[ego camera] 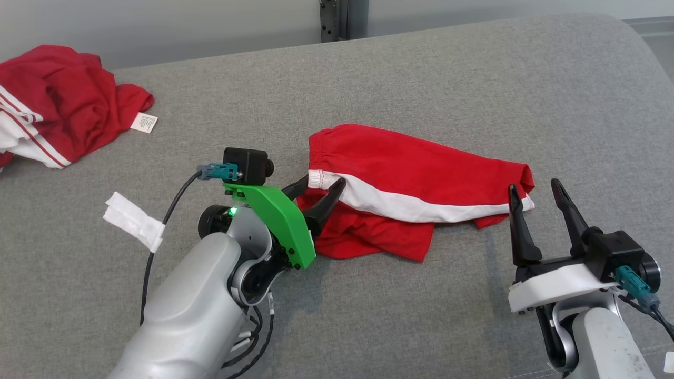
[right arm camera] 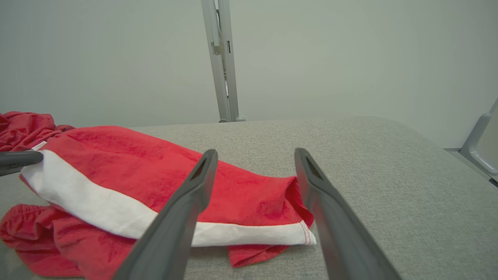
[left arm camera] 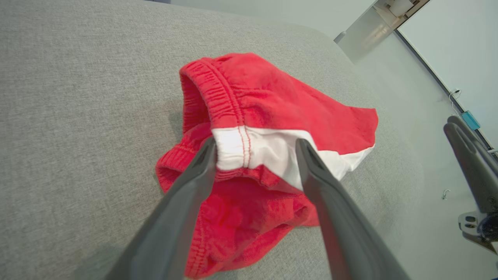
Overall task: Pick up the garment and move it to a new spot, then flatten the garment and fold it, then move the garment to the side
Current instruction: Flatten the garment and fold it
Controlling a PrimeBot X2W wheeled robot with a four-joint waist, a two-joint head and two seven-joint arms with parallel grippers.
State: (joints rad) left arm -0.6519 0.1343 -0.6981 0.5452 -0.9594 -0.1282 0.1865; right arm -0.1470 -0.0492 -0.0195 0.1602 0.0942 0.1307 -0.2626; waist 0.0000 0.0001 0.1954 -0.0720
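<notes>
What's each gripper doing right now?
left gripper: open, fingers either side of the shorts' waistband, not clamped.
right gripper: open, at the shorts' leg end, holding nothing.

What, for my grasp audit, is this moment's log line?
left gripper: open, straddling waistband | right gripper: open, at hem | shorts: unheld, crumpled

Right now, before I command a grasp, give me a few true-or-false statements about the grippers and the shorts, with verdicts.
1. The left gripper and the right gripper are both open. True.
2. The left gripper straddles the waistband of the red shorts. True.
3. The right gripper holds the shorts up off the grey surface. False: it is open at the leg hem, and the shorts lie on the surface.
4. The shorts lie flat and smooth. False: they are bunched, with one leg crumpled underneath.
5. The other red garment lies at the far right. False: it is at the far left of the head view.
</notes>
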